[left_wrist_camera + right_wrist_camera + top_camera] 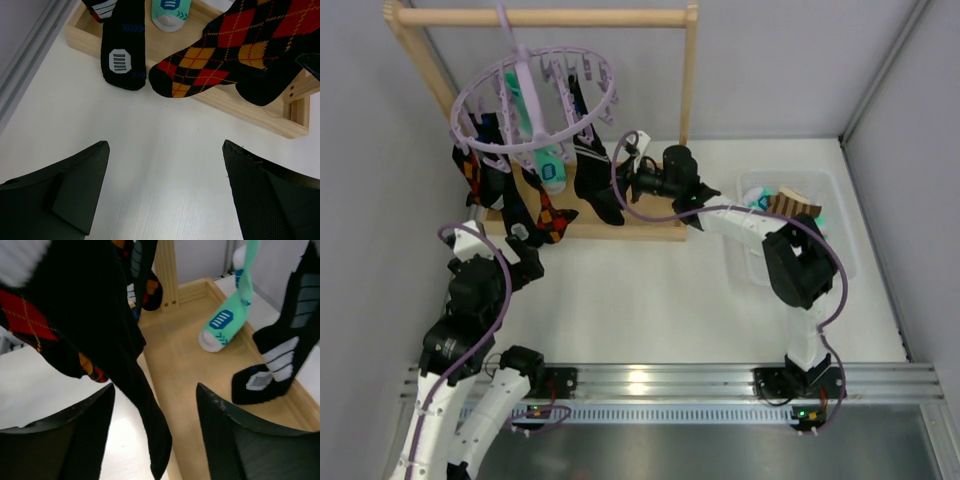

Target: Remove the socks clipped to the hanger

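The lavender ring hanger (535, 100) hangs from the wooden rail with several socks clipped to it: an argyle sock (552, 215), a teal-and-white sock (552, 170) and a black sock (595, 185). My left gripper (525, 255) is open and empty just in front of the rack; in the left wrist view (165, 150) it is above the table, with the argyle sock toe (225, 55) ahead. My right gripper (638, 178) is open beside the black sock. In the right wrist view (155, 390) the black sock's toe (145, 410) hangs between the open fingers, not pinched.
The wooden rack's base (640, 225) lies under the socks; it also shows in the right wrist view (195, 370). A clear bin (835, 215) at the right holds a few loose socks. Grey walls stand close at left and right.
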### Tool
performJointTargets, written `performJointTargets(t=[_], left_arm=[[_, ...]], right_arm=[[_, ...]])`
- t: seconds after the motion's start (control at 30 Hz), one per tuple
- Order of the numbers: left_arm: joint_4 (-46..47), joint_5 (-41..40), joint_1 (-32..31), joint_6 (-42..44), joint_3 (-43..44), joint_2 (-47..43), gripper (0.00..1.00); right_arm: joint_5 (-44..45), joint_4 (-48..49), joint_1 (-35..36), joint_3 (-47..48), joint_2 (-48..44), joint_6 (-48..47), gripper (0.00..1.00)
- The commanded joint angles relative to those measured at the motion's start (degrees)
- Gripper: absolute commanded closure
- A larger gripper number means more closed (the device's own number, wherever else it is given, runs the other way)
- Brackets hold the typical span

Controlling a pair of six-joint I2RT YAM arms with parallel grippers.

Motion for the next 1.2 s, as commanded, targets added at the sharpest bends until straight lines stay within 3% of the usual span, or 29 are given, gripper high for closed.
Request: performJointTargets(t=[0.0, 0.03, 0.07, 0.1, 0.17, 0.3, 0.33, 0.43, 0.6, 0.77, 1.03, 1.17], left_arm=[[2.51, 1.09, -0.12, 0.68, 0.74, -0.31, 0.02], [2.60, 1.36, -0.12, 0.77, 0.91, -0.31, 0.02], [2.51, 1.79, -0.12, 1.03, 1.44, -0.40, 0.01], [2.42, 2.23, -0.12, 1.47, 1.96, -0.58, 0.01], [2.42, 5.55, -0.12, 1.82, 4.06, -0.75, 0.01], [2.60, 15.93, -0.12, 0.25, 10.04, -0.14, 0.01], [2.60, 17.52, -0.03, -0.19, 11.71, 0.30, 0.01], [2.86, 24.19, 0.05, -2.04, 18.04, 2.84, 0.01], [4.62, 38.76, 0.40, -4.59, 28.50, 14.17, 0.01], [6.54, 43.98, 0.58, -5.73, 36.85, 24.36, 0.02], [7.43, 41.71, -0.73, -6.26, 47.57, 33.08, 0.04], [7.35, 33.89, -4.33, -5.30, 50.31, 36.85, 0.05]], right_arm=[[-8.52, 6.07, -0.31, 4.63, 4.18, 2.93, 0.39], [-9.31, 7.90, -0.31, 5.15, 4.79, 4.33, 0.45], [-10.80, 8.88, -0.31, 5.07, 5.41, 5.30, 0.58], [-11.60, 10.28, -0.31, 4.72, 5.50, 6.35, 0.63], [-12.48, 15.81, -0.22, 1.83, 4.54, 9.08, 0.65], [-11.61, 18.73, 0.57, -1.78, 2.52, 9.88, 0.78], [-11.17, 18.91, 0.83, -2.74, 1.82, 9.79, 0.88], [-6.88, 19.00, 1.88, -5.46, -0.72, 8.83, 1.00], [5.78, 19.61, 5.39, -13.80, -8.02, 7.86, 1.00], [16.33, 18.47, 8.82, -19.18, -14.79, 7.33, 1.00], [27.75, 13.46, 15.15, -25.16, -22.17, 6.36, 1.00], [31.20, 12.32, 17.70, -26.74, -23.06, 4.87, 1.00]])
